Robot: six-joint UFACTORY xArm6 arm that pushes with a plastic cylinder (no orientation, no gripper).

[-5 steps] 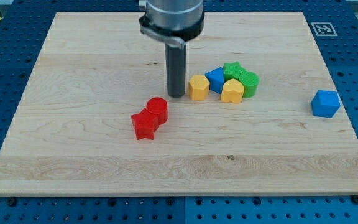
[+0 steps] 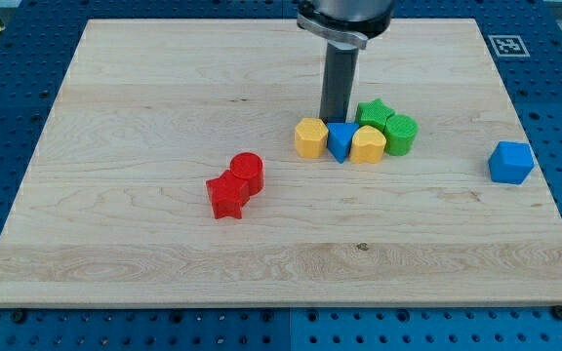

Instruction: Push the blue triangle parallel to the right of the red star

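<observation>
Pale wood grain runs across the tabletop (image 2: 144,88), a smooth board set on a blue perforated base, with a small printed marker at its corner toward the view's top right.

Taking the blue triangle (image 2: 341,139) as landmark: it sits wedged in a tight cluster, a yellow hexagon-like block (image 2: 310,137) touching it on the view's left and a yellow heart (image 2: 367,144) touching it on the view's right. Beyond the heart, toward the view's top right, lie a green star (image 2: 370,111) and a rounder green block (image 2: 400,133). Well off to the view's lower left of the triangle is the red star (image 2: 226,195), with a red cylinder (image 2: 247,171) touching it. Well to the view's right stands a blue cube-like block (image 2: 510,162), alone.

My tip (image 2: 336,121) is just above the triangle in the view, at or almost at its far edge. The tool is a plain dark rod with nothing to open or close and it holds nothing; it can only push.

The blocks look like hard, glossy moulded plastic, light and rigid, so the triangle should slide easily on the wood. Its slanted faces may make it twist under an off-centre push, so a flat edge near the middle seems the best contact. The yellow neighbours will likely be dragged along unless it is freed first.
</observation>
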